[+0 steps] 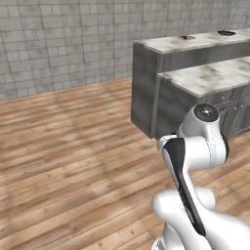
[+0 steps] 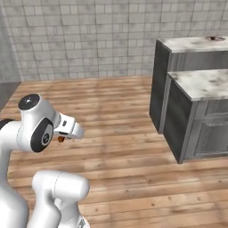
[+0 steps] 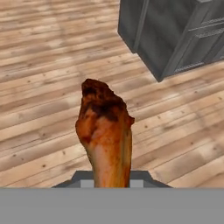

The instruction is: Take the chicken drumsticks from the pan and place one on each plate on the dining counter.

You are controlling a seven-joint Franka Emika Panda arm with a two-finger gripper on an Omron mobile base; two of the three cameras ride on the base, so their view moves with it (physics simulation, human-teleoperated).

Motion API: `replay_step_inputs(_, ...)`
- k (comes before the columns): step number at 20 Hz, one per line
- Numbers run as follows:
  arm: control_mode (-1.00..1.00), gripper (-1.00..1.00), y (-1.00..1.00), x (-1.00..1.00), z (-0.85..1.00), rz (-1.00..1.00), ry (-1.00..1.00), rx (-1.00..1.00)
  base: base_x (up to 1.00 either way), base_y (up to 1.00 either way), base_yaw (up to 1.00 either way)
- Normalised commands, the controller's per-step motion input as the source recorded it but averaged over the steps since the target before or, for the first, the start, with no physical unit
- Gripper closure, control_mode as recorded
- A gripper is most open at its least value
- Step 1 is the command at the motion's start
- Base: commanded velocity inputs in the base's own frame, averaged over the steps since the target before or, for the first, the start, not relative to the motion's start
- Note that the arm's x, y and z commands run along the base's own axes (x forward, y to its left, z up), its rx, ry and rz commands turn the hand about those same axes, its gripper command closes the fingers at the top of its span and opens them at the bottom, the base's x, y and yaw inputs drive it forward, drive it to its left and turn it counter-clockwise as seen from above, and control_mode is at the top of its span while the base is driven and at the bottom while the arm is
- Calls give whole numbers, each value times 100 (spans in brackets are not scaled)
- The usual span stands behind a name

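Note:
An orange-brown chicken drumstick (image 3: 105,131) stands up from between my gripper's fingers in the hand view, its dark meaty end pointing away. My gripper (image 2: 62,136) is shut on it, held low over the wooden floor, and a bit of orange drumstick (image 2: 61,139) peeks out under the hand. The dining counter (image 1: 195,43) stands ahead to the right, marble on top of a plain grey panel. Two dark plates (image 1: 186,37) (image 1: 226,33) lie on it, one plate (image 2: 217,38) visible from the right side. The pan is out of view.
A lower marble-topped island (image 1: 215,75) with grey cabinet doors stands in front of the dining counter, also island (image 2: 202,82). Its dark end panel (image 3: 175,39) is ahead right of the hand. Open wooden floor (image 1: 68,146) stretches left to a grey tiled wall (image 1: 63,44).

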Motion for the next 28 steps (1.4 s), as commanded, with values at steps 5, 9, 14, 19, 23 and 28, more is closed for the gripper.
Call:
replay_step_inputs(5, 100, 100, 0, 0, 0, 0, 0, 0, 100, 46, -18)
replay_step_inputs(9, 100, 100, 0, 0, 0, 0, 0, 0, 100, 46, -18)
replay_step_inputs(14, 100, 100, 0, 0, 0, 0, 0, 0, 100, 46, -18)
replay_step_inputs(19, 100, 100, 0, 0, 0, 0, 0, 0, 100, 47, -19)
replay_step_inputs(23, 100, 100, 0, 0, 0, 0, 0, 0, 100, 47, -20)
replay_step_inputs(28, 100, 100, 0, 0, 0, 0, 0, 0, 100, 47, -20)
